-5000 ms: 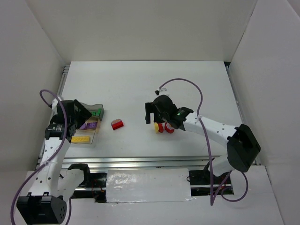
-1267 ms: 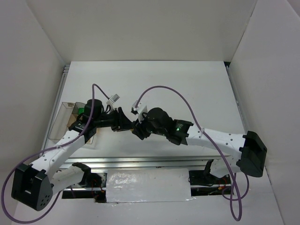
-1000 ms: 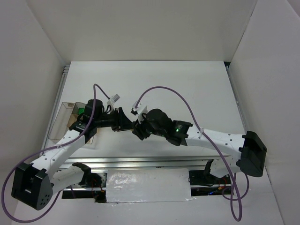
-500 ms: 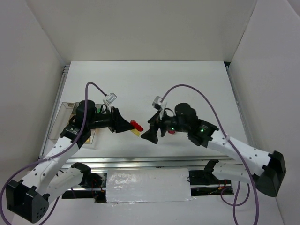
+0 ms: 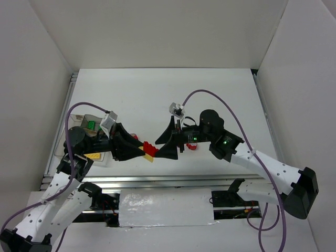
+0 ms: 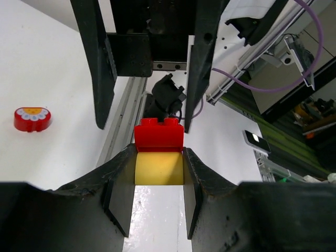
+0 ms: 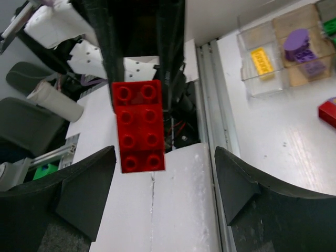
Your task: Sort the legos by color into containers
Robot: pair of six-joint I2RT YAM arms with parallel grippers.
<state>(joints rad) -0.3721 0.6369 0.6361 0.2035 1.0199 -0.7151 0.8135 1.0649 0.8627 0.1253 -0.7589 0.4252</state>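
My left gripper [image 5: 143,152] is shut on a yellow lego [image 6: 159,168] with a red lego [image 6: 159,135] stuck on its far end, held in the air over the table. The right wrist view shows that red lego [image 7: 138,126] studs-on. My right gripper [image 5: 167,140] faces it, open, its fingers [image 7: 79,194] wide apart and clear of the brick. The containers [image 5: 92,140] sit at the left and hold a yellow brick [image 7: 261,60], purple pieces [image 7: 299,44] and a green one [image 5: 91,125].
A red brick [image 5: 135,137] lies on the table just right of the containers. A red rounded piece with a flower print [image 6: 32,118] lies under my right arm [image 5: 191,147]. The metal rail [image 5: 157,181] runs along the near edge.
A second ago both grippers met at the stack. My right gripper has opened and drawn back to the right. My left arm has carried the red and yellow stack up.
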